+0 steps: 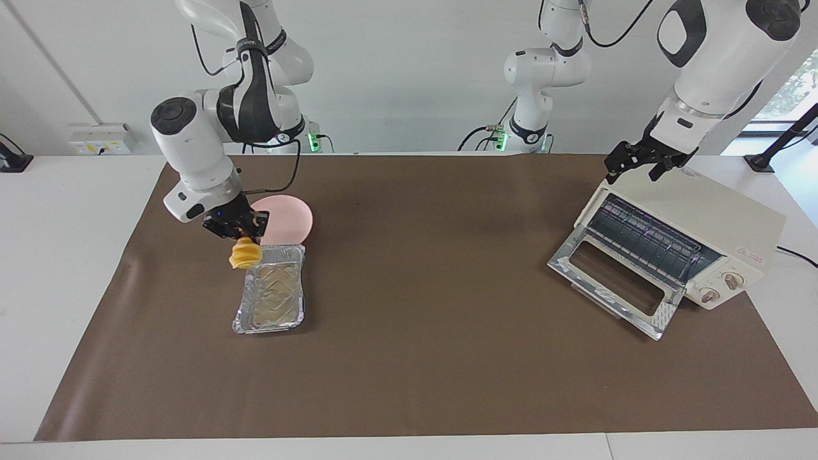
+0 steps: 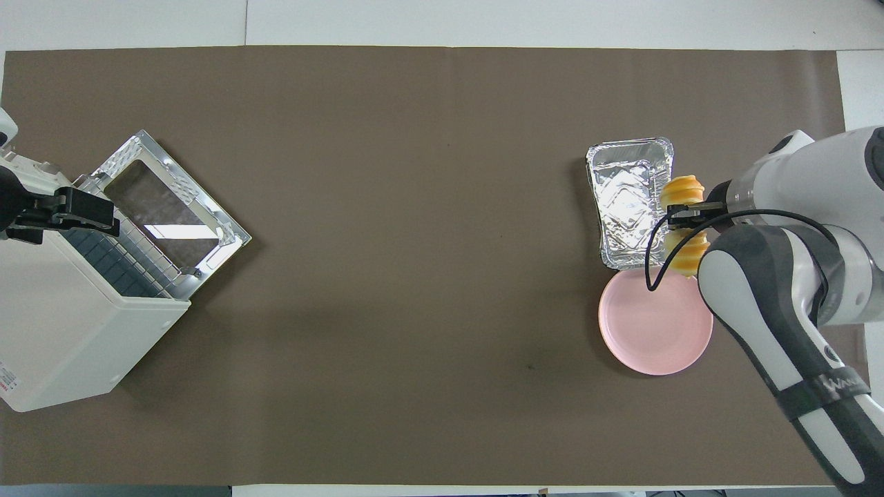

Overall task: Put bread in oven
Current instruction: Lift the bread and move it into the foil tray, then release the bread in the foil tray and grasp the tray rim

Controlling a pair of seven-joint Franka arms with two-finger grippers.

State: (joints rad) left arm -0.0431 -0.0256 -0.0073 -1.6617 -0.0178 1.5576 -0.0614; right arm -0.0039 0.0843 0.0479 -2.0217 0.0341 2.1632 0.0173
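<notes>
White wall, brown mat over a white bench (image 1: 409,383).

Facing view: right claw (image 1: 239,231) is up in the air over the edge of the foil tray (image 1: 271,291) nearest the robots, clamped on the bread (image 1: 246,253), which hangs below the fingers clear of the tray. Pink plate (image 1: 287,220) sits just beside the tray, nearer the robots. Oven (image 1: 696,246) is at the left arm's end of the bench, door dropped flat, rack exposed, mouth angled toward mid-bench. Left claw (image 1: 645,160) hovers over the oven's top edge, above the opening; fingers look spread, holding nothing.

Overhead view: right claw (image 2: 690,214) grips the bread (image 2: 684,224) across its middle, both ends sticking out, long axis running roughly away from the robots. It sits over the tray (image 2: 632,200) / plate (image 2: 656,324) border. Oven (image 2: 76,324) is well apart at the other end, open door (image 2: 173,207) facing diagonally inward. Left claw (image 2: 76,210) is over the rack edge.

Key relation, my read: the load has to cross the whole bench toward the left arm's end. Left arm is much nearer the oven, but the right has the bread. Loaf axis will likely need turning to suit the slanted mouth, and the left claw may be in the entry path.
</notes>
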